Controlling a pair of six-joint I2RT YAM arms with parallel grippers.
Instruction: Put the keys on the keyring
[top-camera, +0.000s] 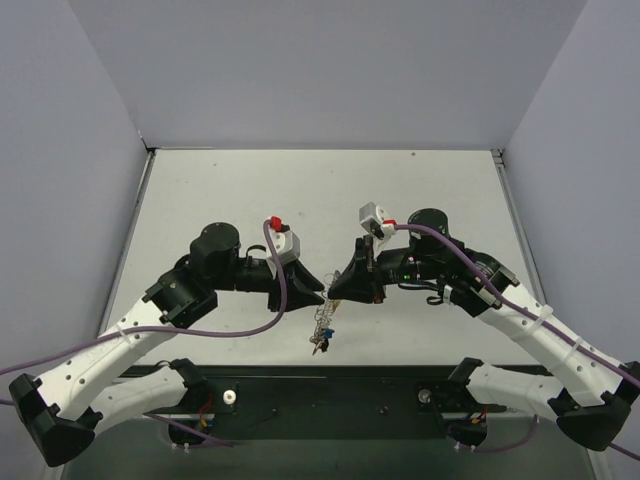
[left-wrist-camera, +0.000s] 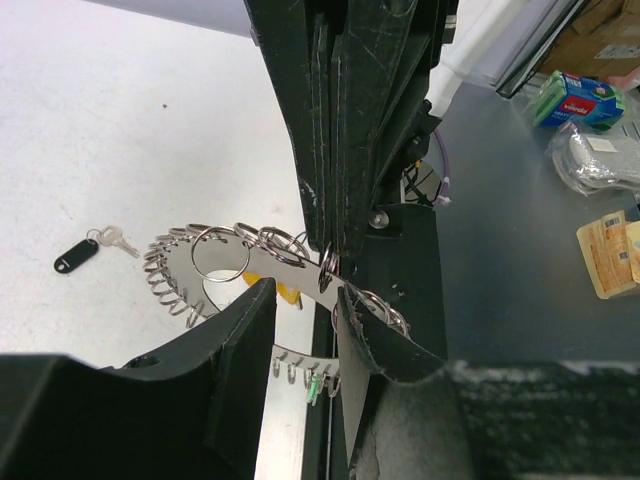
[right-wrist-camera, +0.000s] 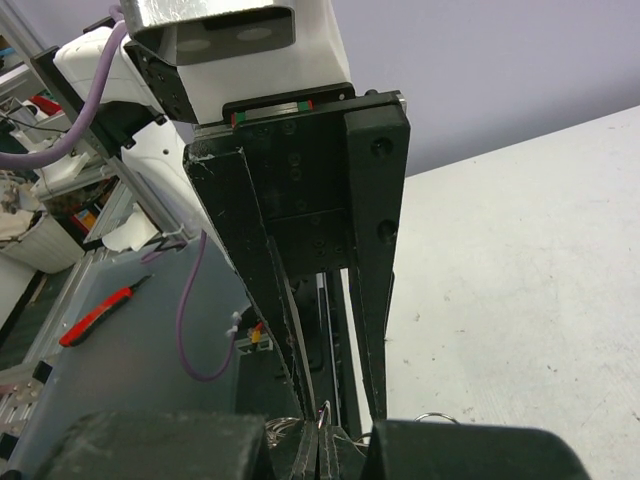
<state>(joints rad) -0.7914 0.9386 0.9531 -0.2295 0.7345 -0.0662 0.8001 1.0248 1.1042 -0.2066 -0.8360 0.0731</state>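
The keyring (top-camera: 320, 322), silvery with a coil-like rim, hangs between the two grippers over the table's near middle. Blue and brass-coloured keys (top-camera: 323, 342) dangle from its lower end. My right gripper (top-camera: 336, 290) is shut on the keyring's top edge; in the left wrist view its fingers (left-wrist-camera: 335, 150) come down onto a small loop. My left gripper (left-wrist-camera: 305, 292) is open, its tips on either side of the keyring (left-wrist-camera: 165, 285) and holding nothing. A yellow key head (left-wrist-camera: 288, 291) and a green one (left-wrist-camera: 316, 384) hang on the ring. In the right wrist view my right gripper (right-wrist-camera: 322, 440) pinches a thin wire loop.
A black tag with a small key (left-wrist-camera: 78, 255) lies loose on the white table (top-camera: 250, 190), to the left in the left wrist view. Grey walls enclose the table on three sides. The black base rail (top-camera: 330, 395) runs along the near edge.
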